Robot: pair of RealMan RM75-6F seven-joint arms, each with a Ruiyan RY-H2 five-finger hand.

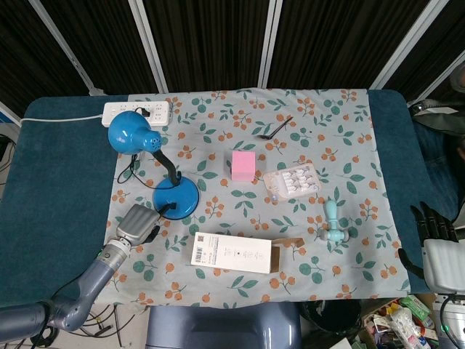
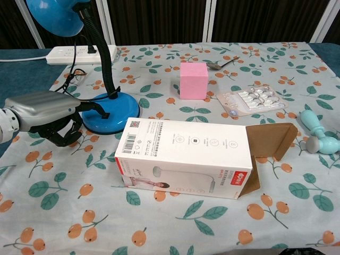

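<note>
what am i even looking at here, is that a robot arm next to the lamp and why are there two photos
Yes. It is a two-armed robot with human-like hands, photographed by its own cameras: one on its head looking down, one on its chest looking across the table.

The left hand sits beside the blue desk lamp, at its round base, holding nothing as far as I can see. The right hand hangs off the table's edge.

On the flowered cloth lie a white carton with its flap open, a pink cube, a blister pack, a spoon, a small teal toy and a power strip.
</note>
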